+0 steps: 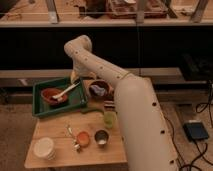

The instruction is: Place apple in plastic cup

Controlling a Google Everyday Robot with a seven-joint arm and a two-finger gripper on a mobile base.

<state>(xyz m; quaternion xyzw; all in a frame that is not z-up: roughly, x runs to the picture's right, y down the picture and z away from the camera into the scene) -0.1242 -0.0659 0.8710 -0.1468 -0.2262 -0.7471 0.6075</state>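
Wooden worktop (pixel 55 127) with a green tray (pixel 40 107) at the back left. In the tray, a reddish-brown bowl (pixel 50 94) with a white spoon (pixel 67 91) leaning over its rim. Just right of the tray, a second dark bowl (pixel 98 89) with something pale blue inside.

Near the front edge, the apple (pixel 83 138), resting directly on the worktop, just left of a dark metal cup (pixel 101 137). Behind the metal cup, the plastic cup (pixel 109 119), upright, close against the white arm (pixel 135 110). At the front-left corner, a white ribbed container (pixel 44 148).

At the far end of the arm, past the raised elbow, the end effector (pixel 75 76), high above the worktop by the tray's back-right corner, well apart from apple and plastic cup. Open, holding nothing.
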